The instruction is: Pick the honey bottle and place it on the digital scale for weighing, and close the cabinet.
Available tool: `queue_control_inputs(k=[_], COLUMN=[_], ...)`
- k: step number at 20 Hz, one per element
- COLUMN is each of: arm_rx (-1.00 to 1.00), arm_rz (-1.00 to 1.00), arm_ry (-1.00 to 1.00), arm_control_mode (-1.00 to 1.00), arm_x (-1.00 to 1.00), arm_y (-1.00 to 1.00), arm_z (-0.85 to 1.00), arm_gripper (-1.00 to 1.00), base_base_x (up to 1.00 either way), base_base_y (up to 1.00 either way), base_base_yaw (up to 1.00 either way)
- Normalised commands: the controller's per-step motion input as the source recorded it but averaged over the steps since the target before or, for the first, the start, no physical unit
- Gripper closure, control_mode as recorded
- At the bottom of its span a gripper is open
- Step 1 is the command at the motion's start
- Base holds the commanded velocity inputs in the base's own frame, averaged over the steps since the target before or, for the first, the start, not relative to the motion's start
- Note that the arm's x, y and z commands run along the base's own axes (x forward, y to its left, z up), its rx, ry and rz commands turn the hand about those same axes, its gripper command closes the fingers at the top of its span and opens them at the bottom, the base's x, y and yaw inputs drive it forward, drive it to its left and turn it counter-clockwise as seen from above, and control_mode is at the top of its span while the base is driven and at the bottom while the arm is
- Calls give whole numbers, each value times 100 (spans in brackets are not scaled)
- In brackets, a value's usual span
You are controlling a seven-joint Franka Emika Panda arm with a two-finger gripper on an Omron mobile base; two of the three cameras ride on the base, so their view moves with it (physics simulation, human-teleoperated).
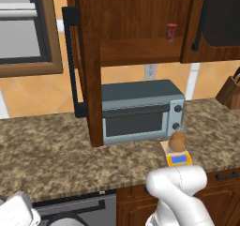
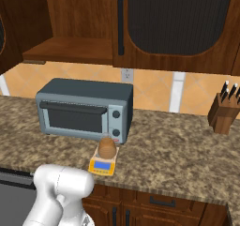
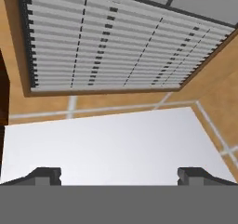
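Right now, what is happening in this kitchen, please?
A white robot arm works at a granite counter. The honey bottle already stands on the digital scale, in front of the toaster oven, so the weighing step looks done. The cabinet above is open, with a small red can on its shelf. The gripper is open, holds nothing, and faces a window with blinds.

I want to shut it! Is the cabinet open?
Open: the cabinet door swings out edge-on, baring the shelf and a red can.
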Motion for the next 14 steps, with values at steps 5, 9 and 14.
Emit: queue_control_inputs(k=[5,9,14], arm_rx=[0,7,14], arm_rz=[0,6,1], arm_ry=[27,17,1], arm_control_mode=[-100,-100,-100], arm_x=[90,43,25], arm_y=[2,-36,-52], arm_z=[7,10,50], arm_gripper=[-100,-100,-100], base_base_x=[0,0,0], base_base_y=[0,0,0], base_base_yaw=[0,0,0])
